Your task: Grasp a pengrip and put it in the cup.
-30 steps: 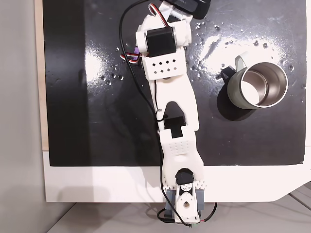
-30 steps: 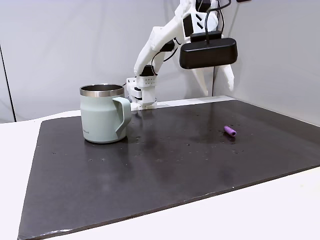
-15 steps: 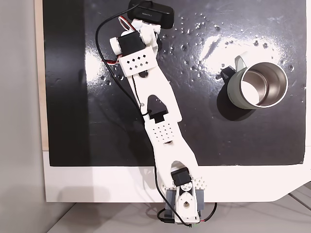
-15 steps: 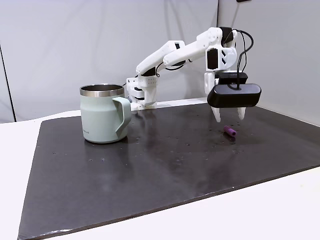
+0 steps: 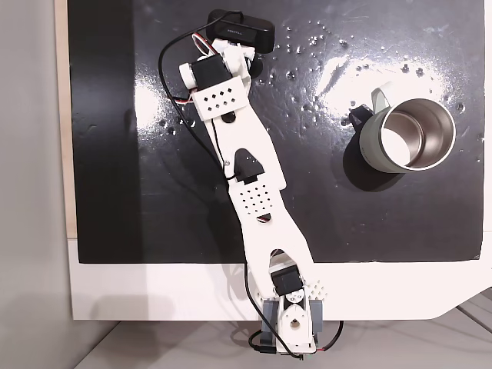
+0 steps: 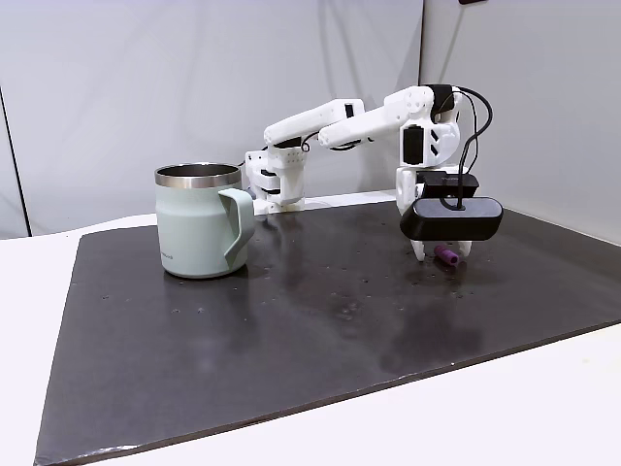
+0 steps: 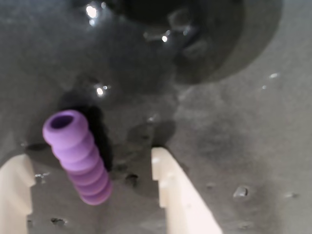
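Purple ribbed rubber is seen between two white fingers in the wrist view: the pengrip (image 7: 78, 157) lies flat on the glossy black mat (image 7: 234, 122), its open end turned up and to the left of the picture, with the left finger (image 7: 14, 190) a little apart from it and the right finger (image 7: 178, 195) farther off. The gripper (image 7: 92, 192) is thus spread and holds nothing; the jaws are lowered around the pengrip but no contact is shown. In the side fixed view the gripper (image 6: 441, 250) is set down at the mat (image 6: 291, 330) beneath the black wrist camera (image 6: 452, 217), and a sliver of the pengrip (image 6: 447, 255) is visible just below that housing. The cup (image 6: 199, 220) stands upright well apart, on the left in that view (on the right in the top-down fixed view, cup (image 5: 407, 134), with its steel mouth open). The step in hand is judged to be the closing of the jaws. Trouble could arise from the pengrip's slant and its off-centre place: the nearer finger may reach it first, and the round piece may be rolled or squeezed out across the slick mat. A pinch near its end might also let it pivot and drop during the long carry to the cup.
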Robot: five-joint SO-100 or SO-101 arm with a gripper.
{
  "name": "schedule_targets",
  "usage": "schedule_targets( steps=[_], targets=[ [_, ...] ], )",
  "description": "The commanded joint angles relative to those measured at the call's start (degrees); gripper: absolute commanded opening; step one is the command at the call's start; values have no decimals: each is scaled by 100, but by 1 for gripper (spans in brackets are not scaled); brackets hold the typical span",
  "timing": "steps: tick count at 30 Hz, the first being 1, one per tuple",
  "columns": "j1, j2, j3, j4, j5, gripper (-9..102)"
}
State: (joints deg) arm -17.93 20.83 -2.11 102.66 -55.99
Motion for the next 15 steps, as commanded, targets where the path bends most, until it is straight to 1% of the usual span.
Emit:
schedule_targets(
  steps=[1, 7, 12, 15],
  targets=[
    [-53, -35, -202, -9, 62, 24],
    [9, -176, -255, 0, 70, 12],
    [105, -290, -396, 18, 88, 7],
    [158, -316, -439, 18, 114, 1]
  ],
)
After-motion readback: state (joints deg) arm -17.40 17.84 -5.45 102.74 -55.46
